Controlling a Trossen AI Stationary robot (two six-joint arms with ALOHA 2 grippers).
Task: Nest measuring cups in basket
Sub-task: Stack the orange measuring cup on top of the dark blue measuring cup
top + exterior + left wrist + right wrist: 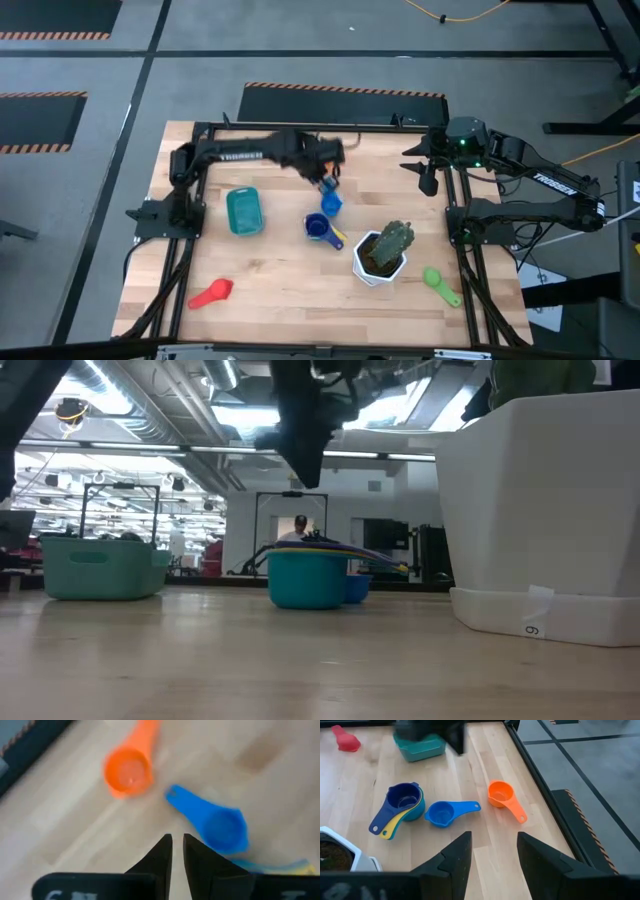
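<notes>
Measuring cups — nested blue-yellow stack (400, 807), loose blue (442, 813), orange (501, 795) on worktop; teal basket (244, 211) apart. Left gripper (177, 852) above loose cups, jaws nearly together, empty; right gripper (492, 852) parked — jaws apart.

"TROSSEN" on both arms (238, 155).

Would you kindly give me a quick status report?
Left gripper nearly shut, empty, above blue cup. Right gripper open, waiting. Basket holds no cups. Nothing blocking.
</notes>
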